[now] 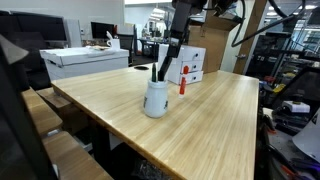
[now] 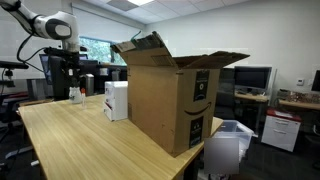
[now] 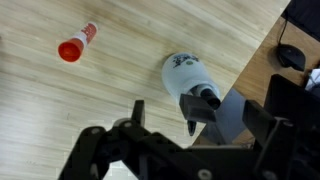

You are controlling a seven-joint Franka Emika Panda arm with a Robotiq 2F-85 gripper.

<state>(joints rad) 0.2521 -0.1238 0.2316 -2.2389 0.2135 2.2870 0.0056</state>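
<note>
Cup (image 1: 156, 100), white, stands upright mid-tabletop (image 1: 220, 120) with a black marker (image 1: 154, 72) sticking out of it. The wrist view shows the same cup (image 3: 188, 72) from above, marker tip leaning toward the camera. A red-capped marker (image 1: 182, 85) stands upright just beside the cup, not touching it; in the wrist view it sits well off toward the upper left (image 3: 77, 44).

The gripper (image 1: 170, 62) hangs just above and slightly behind the cup, jaws spread wide, holding nothing and touching nothing. Judgement: this is a hover or approach stage, with no grasp made.

A pick on the black marker would call for centring the jaws over its shaft and coming straight down without knocking the cup rim or the red-capped marker.

Farther out are white boxes (image 1: 192, 62) at the tabletop's far edge and a big open cardboard box (image 2: 170, 95) in an exterior view.
</note>
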